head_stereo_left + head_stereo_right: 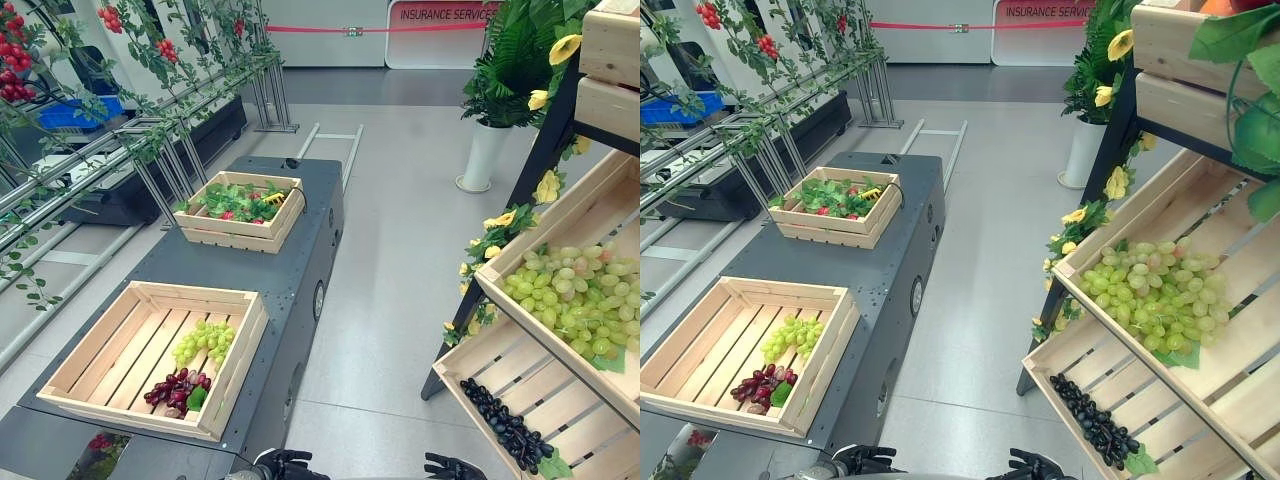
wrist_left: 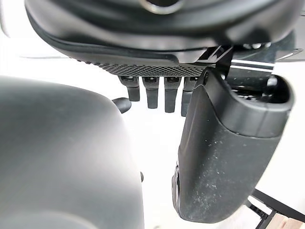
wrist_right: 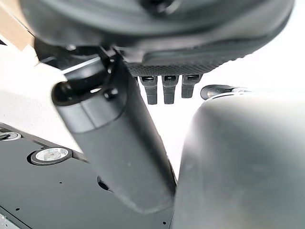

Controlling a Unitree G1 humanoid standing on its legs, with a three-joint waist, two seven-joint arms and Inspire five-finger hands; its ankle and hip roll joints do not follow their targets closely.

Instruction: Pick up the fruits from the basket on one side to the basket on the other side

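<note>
We see green grapes (image 1: 204,341) and red grapes (image 1: 178,388) lying in the near crate (image 1: 100,345), lower left. Our left hand (image 1: 283,465) and right hand (image 1: 452,467) hang empty, fingers relaxed apart; nothing is lifted yet, we judge.

Two wooden crates (image 1: 240,318) (image 1: 285,215) on the cart, two grape bunches (image 1: 204,342) (image 1: 178,389) in the nearer.

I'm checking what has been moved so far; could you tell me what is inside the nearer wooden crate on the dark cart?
The nearer crate holds a green grape bunch and a dark red grape bunch with a leaf; bare slats elsewhere. Nothing looks covered.
</note>
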